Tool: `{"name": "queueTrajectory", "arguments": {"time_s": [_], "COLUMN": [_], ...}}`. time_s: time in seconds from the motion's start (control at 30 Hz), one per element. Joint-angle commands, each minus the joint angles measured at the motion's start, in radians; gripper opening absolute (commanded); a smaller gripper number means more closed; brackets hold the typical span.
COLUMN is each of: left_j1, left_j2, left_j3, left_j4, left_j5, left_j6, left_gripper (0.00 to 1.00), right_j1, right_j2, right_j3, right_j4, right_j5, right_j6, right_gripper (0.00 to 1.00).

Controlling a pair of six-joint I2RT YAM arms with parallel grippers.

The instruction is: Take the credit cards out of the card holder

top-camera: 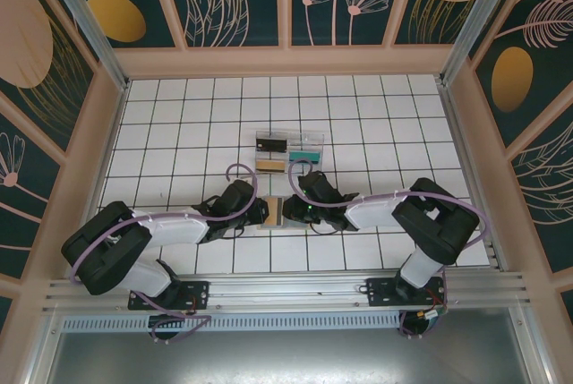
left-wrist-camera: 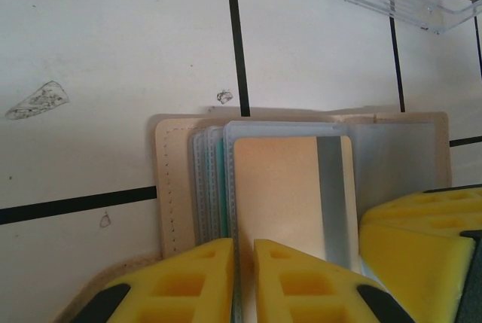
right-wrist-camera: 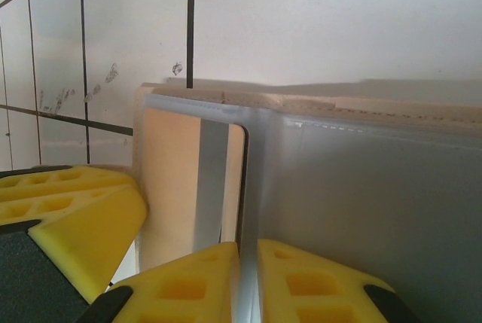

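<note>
The left jaws stand almost closed. Their yellow fingers (left-wrist-camera: 197, 285), at the bottom of the left wrist view, leave only a slit, and the lower edge of a clear sleeve (left-wrist-camera: 286, 129) of the card holder (left-wrist-camera: 175, 187) runs down into it, so they grip the holder by that leaf. Framed by the sleeve is a tan card (left-wrist-camera: 279, 202) with a silver stripe (left-wrist-camera: 331, 202) down its right side; no print on it can be read. More sleeve edges fan out to its left over the tan cover. The right jaws are likewise nearly shut, pinching a clear leaf that rises edge-on between their fingers (right-wrist-camera: 316, 285) at the bottom of the right wrist view. A cloudy plastic sheet (right-wrist-camera: 361, 202) spreads to the right of it. In the top view the holder lies open on the white tiled desk (top-camera: 179, 115), lower middle of the frame, between the two arms' tips. Just above it stands a clear tray (top-camera: 291, 132) holding dark, tan and teal items whose labels are too small to read.
</note>
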Motion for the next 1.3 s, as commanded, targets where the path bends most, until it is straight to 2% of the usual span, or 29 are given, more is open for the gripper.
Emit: {"name": "queueTrajectory", "arguments": {"time_s": [0.0, 0.37, 0.97, 1.27], "left_j1": [0.000, 0.001, 0.001, 0.000], "left_j2": [0.026, 0.035, 0.042, 0.039], "left_j3": [-0.020, -0.020, -0.015, -0.015], "left_j4": [0.006, 0.000, -0.009, -0.019], "left_j5": [0.034, 0.032, 0.026, 0.013], "left_j6": [-0.012, -0.023, -0.020, -0.017], "left_gripper": [0.12, 0.03, 0.02, 0.02], "right_j1": [0.007, 0.001, -0.004, -0.004], "right_j2": [0.015, -0.009, -0.023, -0.084], "right_j3": [0.007, -0.013, -0.029, -0.045], "right_j4": [0.067, 0.085, 0.118, 0.080], "right_j5": [-0.040, -0.028, -0.027, 0.028], "right_j6": [0.013, 0.023, 0.036, 0.027], "right_gripper": [0.18, 0.17, 0.17, 0.17]}}
